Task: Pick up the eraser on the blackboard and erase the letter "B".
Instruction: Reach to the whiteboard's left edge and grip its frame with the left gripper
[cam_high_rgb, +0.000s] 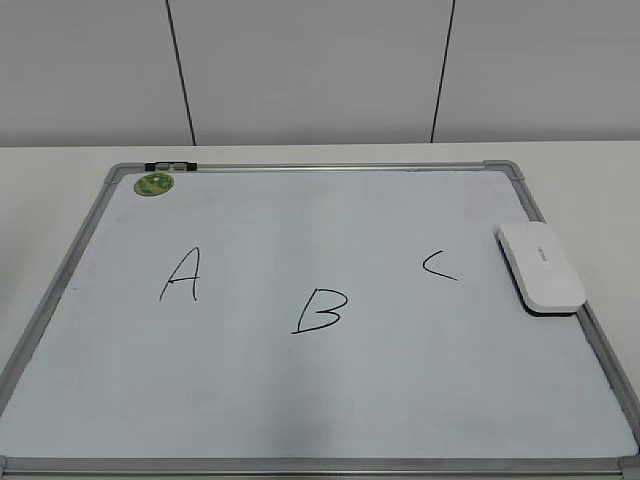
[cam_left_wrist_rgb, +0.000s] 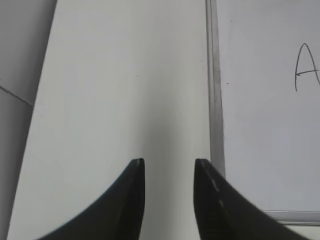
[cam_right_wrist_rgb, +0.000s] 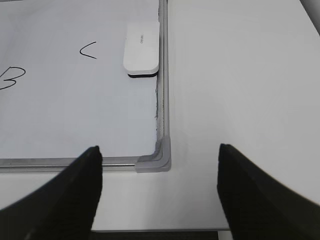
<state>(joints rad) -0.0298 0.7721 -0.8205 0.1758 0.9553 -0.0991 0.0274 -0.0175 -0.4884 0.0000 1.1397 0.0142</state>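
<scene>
The white eraser (cam_high_rgb: 541, 265) lies flat on the whiteboard (cam_high_rgb: 330, 400) at its right edge, dark felt side down; it also shows in the right wrist view (cam_right_wrist_rgb: 142, 47). The black letter "B" (cam_high_rgb: 322, 310) is in the board's middle, partly seen at the left edge of the right wrist view (cam_right_wrist_rgb: 11, 78). My right gripper (cam_right_wrist_rgb: 160, 152) is wide open and empty, above the board's near right corner, well short of the eraser. My left gripper (cam_left_wrist_rgb: 169, 165) is open and empty over the bare table left of the board's frame (cam_left_wrist_rgb: 216, 100). Neither gripper shows in the exterior view.
A black "A" (cam_high_rgb: 182, 274) is left of the B and a black "C" (cam_high_rgb: 438, 265) right of it, beside the eraser. A round green magnet (cam_high_rgb: 154, 184) sits at the board's far left corner. A grey corner piece (cam_right_wrist_rgb: 157, 159) marks the near right corner. A panelled wall stands behind.
</scene>
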